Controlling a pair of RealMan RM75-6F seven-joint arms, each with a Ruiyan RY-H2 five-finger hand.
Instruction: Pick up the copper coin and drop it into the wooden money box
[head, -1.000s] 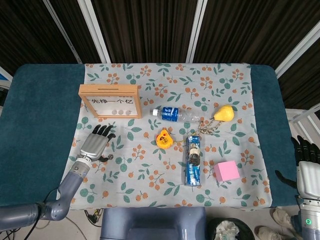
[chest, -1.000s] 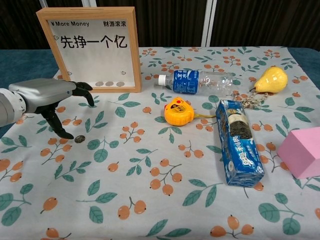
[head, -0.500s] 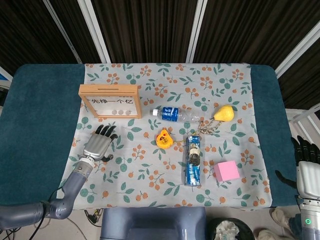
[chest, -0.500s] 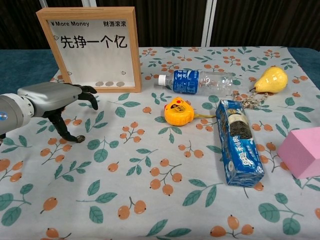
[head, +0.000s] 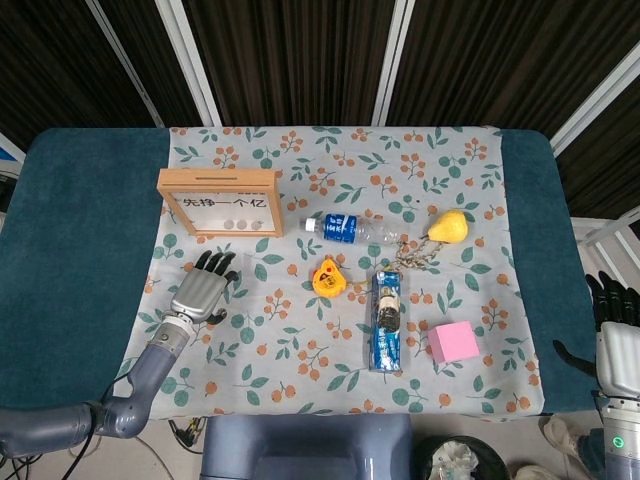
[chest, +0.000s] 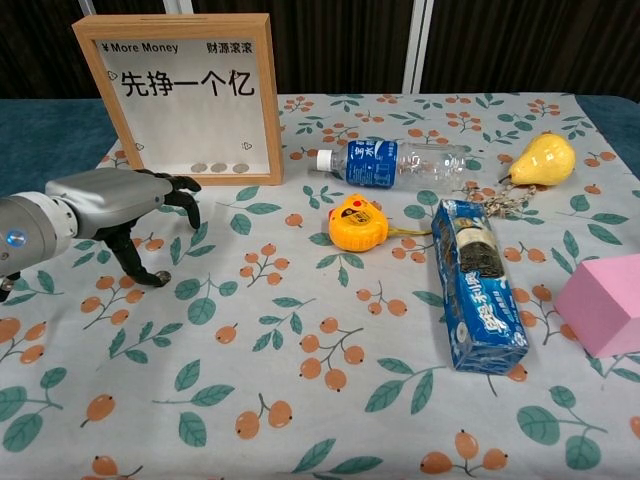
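The left hand (chest: 110, 197) reaches low over the table (chest: 300, 420), palm down, fingers (chest: 185, 196) curled and parted, thumb tip on the cloth. The copper coin is hidden; whether it is pinched cannot be told. The wooden money box (chest: 185, 95) stands just beyond the fingertips.

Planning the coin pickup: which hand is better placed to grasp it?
Left. The left hand hovers on the cloth just before the wooden money box, fingertips down where the coin lies; the right hand is raised beside the table's right edge.

the left hand (head: 203, 291) lay palm-down on the floral cloth (head: 300, 340), just below the wooden money box (head: 220, 202), fingers pointing toward it.
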